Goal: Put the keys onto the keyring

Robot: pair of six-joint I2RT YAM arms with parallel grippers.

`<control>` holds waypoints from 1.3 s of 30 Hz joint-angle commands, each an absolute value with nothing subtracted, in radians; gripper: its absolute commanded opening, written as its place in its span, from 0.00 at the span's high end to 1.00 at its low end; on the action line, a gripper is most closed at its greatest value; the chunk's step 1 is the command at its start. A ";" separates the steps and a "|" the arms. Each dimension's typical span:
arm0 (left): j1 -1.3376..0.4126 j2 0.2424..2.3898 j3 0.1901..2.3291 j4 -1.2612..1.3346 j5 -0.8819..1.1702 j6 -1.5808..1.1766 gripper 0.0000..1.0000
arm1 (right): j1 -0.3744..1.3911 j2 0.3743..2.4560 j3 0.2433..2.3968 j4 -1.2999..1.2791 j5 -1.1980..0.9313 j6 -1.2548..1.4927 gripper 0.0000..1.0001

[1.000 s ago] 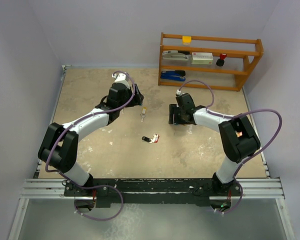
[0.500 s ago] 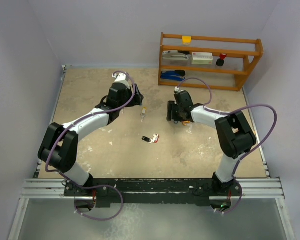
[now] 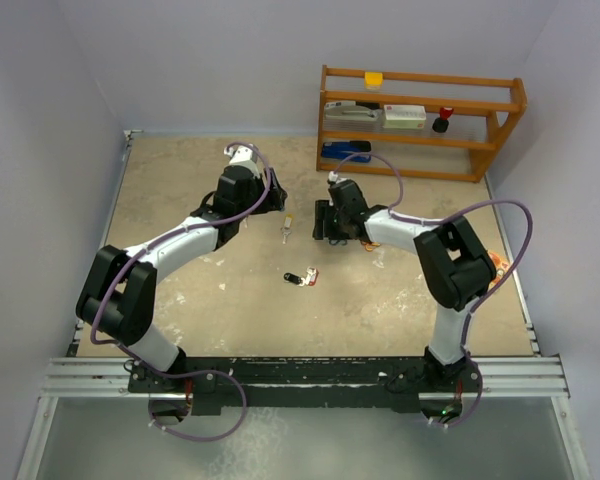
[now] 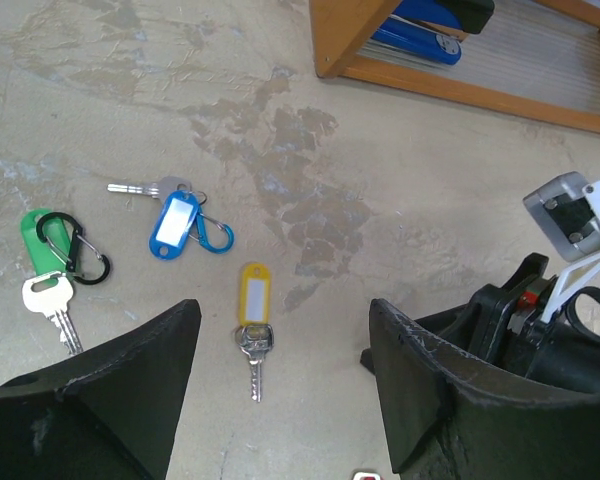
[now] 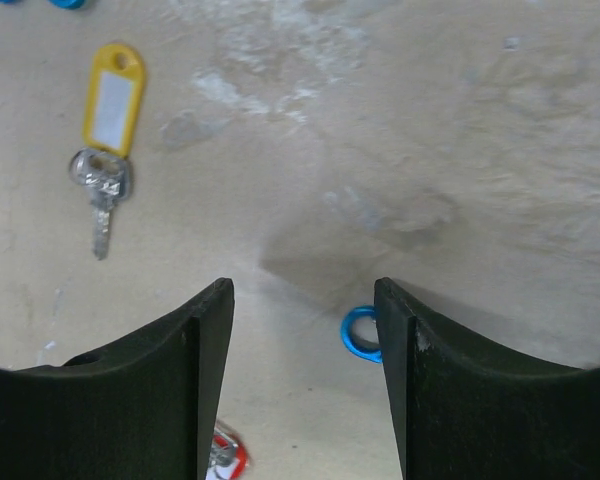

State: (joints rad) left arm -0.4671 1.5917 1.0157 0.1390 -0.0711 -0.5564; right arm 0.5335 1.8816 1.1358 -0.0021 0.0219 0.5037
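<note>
A yellow-tagged key [image 3: 287, 228] lies between my grippers; it also shows in the left wrist view [image 4: 253, 320] and the right wrist view [image 5: 105, 140]. A blue-tagged key [image 4: 175, 220] with a blue clip and a green-tagged key [image 4: 50, 262] with a black clip lie further left. A red and black key pair [image 3: 302, 277] lies nearer the arms. A small blue ring [image 5: 360, 334] lies partly behind my right finger. My left gripper [image 4: 280, 325] is open and empty above the yellow key. My right gripper [image 5: 302, 290] is open and empty, just right of it.
A wooden shelf [image 3: 420, 120] stands at the back right with a blue stapler [image 3: 345, 150] on its bottom level. The right arm [image 4: 550, 300] shows at the right edge of the left wrist view. The tabletop is worn and blotchy.
My right gripper has moved left, towards the yellow key and the left gripper. The left arm and the keys have not moved.
</note>
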 commanded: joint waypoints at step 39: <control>-0.782 2.041 1.447 -0.080 0.161 -0.087 0.33 | 0.314 1.247 0.954 -0.006 0.276 0.499 0.22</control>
State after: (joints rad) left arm -0.7567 2.0163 1.3834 -0.0586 0.2012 -0.1631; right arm 0.3302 1.3083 0.9638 -0.0315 0.2455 0.5140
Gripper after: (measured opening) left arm 0.669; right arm 0.778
